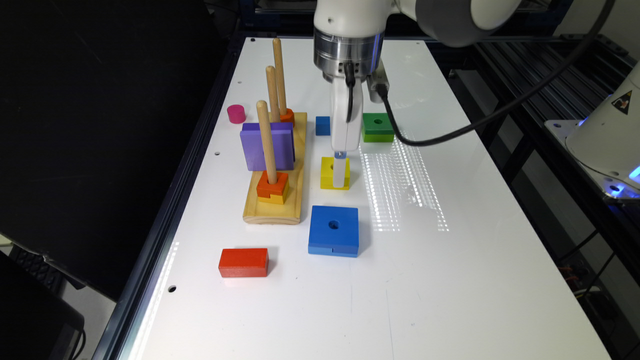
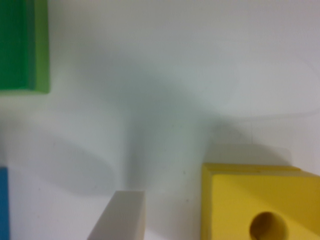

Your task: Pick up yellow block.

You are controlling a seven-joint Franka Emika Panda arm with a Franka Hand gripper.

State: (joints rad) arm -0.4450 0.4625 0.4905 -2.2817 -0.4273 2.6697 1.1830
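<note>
The gripper (image 1: 341,177) hangs straight down from the arm's metal wrist flange (image 1: 348,56), its tip low over the white table (image 1: 450,280), at the yellow block (image 1: 330,173). In the wrist view one pale finger (image 2: 122,216) is visible standing beside the block with bare table between them; the second finger is out of frame, but the jaws are spread. Nothing is seen pinched.

The yellow block lies flat on the table, its round centre hole facing up. In the exterior view the gripper tip overlaps the block; whether it touches cannot be told.

Taken from the yellow block in the exterior view:
- At 6 o'clock, near: a larger blue square block (image 1: 333,230) with a centre hole, flat on the table.
- At 9 o'clock, just beside: a wooden peg base (image 1: 280,212) carrying three upright pegs. The nearest peg (image 1: 266,142) holds an orange piece (image 1: 272,184) on a yellow notched piece (image 1: 274,199). A purple square block (image 1: 266,146) stands on edge in front of the middle peg.
- At 12 o'clock: a small blue block (image 1: 323,125).
- At 1 o'clock: a green block (image 1: 378,127) with a centre hole.
- At 7 o'clock, well apart: a red rectangular block (image 1: 243,262).
- At 10 o'clock, beyond the base: a pink cylinder (image 1: 236,113).

A black cable (image 1: 450,131) runs from the wrist toward the exterior view's right.
</note>
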